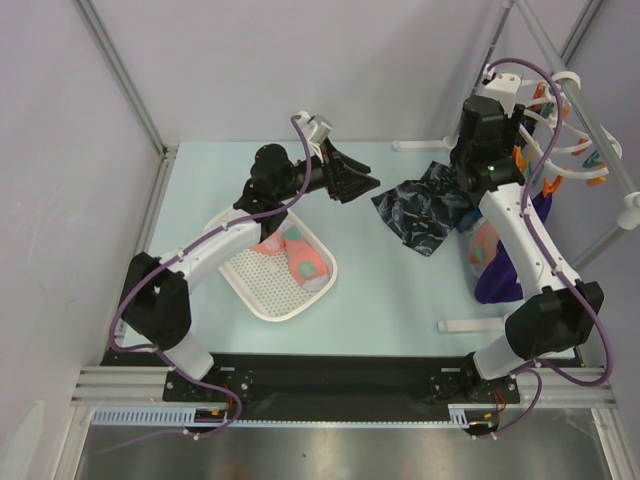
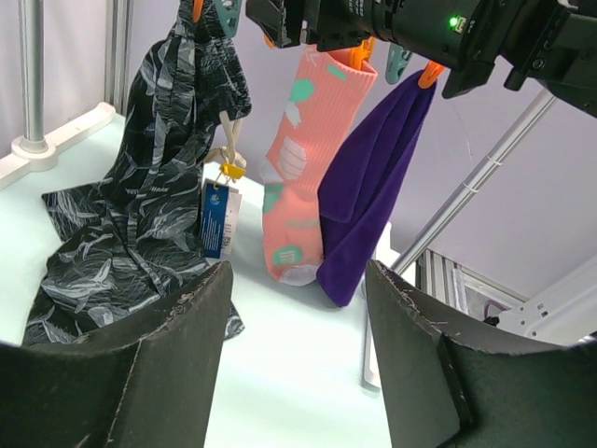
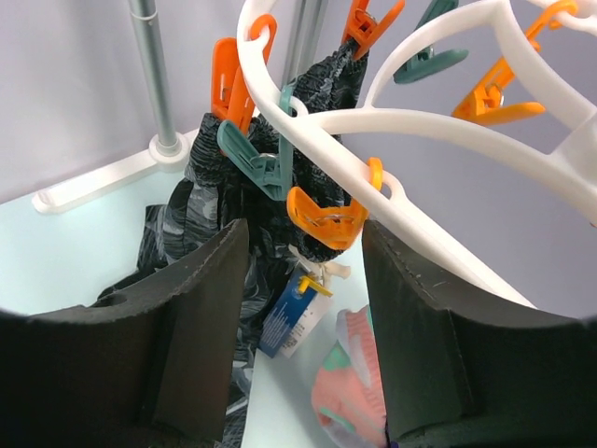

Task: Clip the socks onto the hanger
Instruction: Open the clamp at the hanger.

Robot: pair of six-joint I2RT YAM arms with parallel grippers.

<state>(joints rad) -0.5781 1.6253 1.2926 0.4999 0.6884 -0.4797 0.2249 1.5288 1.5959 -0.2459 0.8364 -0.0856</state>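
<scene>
Left gripper [image 2: 298,280] jaws open, empty; right gripper [image 3: 301,238] jaws apart, orange peg [image 3: 326,219] between them mid-frame, under hanger [image 3: 438,126].

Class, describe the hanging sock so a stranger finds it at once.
Find the white hanger at the table's far right. Three cloths hang there; the sock is the middle one. Only it is salmon-pink with pale patches, between a dark patterned cloth and a purple garment.

Dark patterned cloth [image 1: 425,210]: hung at the right, its lower part spread on the table [image 1: 390,290].
Paper tag [image 2: 216,219]: tied to that cloth.
Purple garment [image 2: 364,196]: hung near the table's right edge.
White perforated tray [image 1: 262,285]: set left of centre.
</scene>
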